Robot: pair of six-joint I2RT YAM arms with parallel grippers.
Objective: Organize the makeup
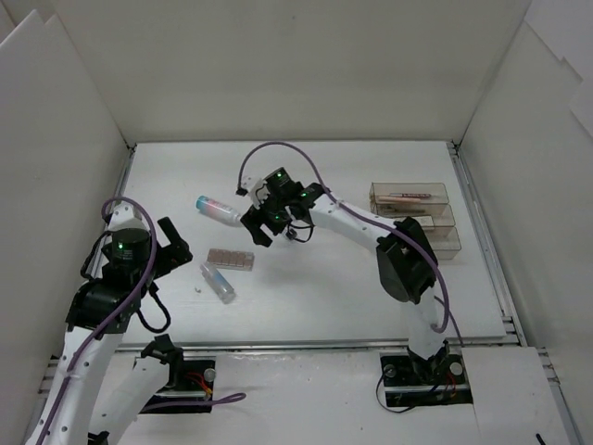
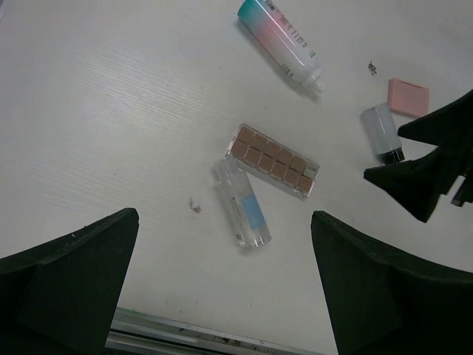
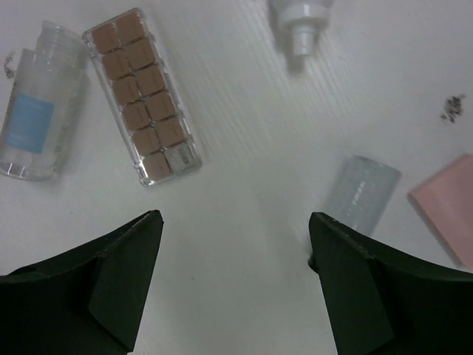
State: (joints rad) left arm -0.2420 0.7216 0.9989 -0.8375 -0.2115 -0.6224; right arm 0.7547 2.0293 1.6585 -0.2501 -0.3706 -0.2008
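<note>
The makeup lies loose on the white table. A pink bottle with a teal base (image 1: 216, 209) (image 2: 281, 37) is farthest back. A brown palette (image 1: 230, 259) (image 2: 273, 160) (image 3: 140, 96) and a clear bottle with a blue label (image 1: 219, 283) (image 2: 242, 203) (image 3: 33, 122) lie side by side. A small clear bottle (image 2: 381, 133) (image 3: 362, 192) and a pink square (image 2: 408, 97) (image 3: 447, 211) lie under the right arm. My right gripper (image 1: 259, 230) (image 3: 235, 218) hovers open over bare table, the small bottle just outside its right finger. My left gripper (image 1: 176, 243) (image 2: 224, 229) is open and empty, near the labelled bottle.
A clear acrylic tiered box (image 1: 443, 243) stands at the right, with a pink pencil (image 1: 408, 197) in its top tier. White walls close in the table on three sides. A metal rail (image 2: 185, 333) runs along the near edge.
</note>
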